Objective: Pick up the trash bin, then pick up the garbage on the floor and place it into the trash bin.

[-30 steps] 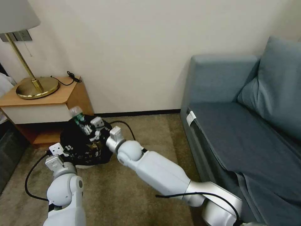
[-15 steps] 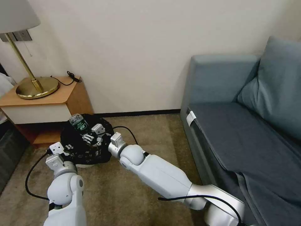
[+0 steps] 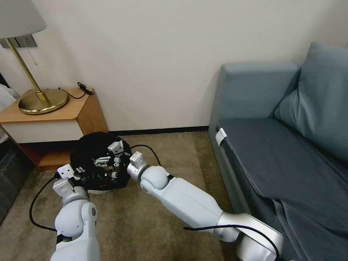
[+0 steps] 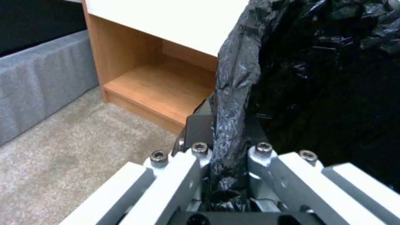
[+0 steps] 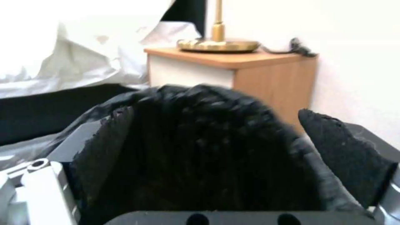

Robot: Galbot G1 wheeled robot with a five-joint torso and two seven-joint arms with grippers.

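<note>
Trash bin point(image 3: 95, 150) liner pinched by left gripper point(image 4: 227, 147); right gripper point(image 3: 105, 161) spread over opening.

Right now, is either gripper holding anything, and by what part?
The left gripper pinches the trash bin by its liner-covered rim. The right gripper, open over the bin's mouth, holds nothing.

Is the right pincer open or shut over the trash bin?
Open: the right pincer sits over the trash bin, fingers spread with nothing between them.
</note>
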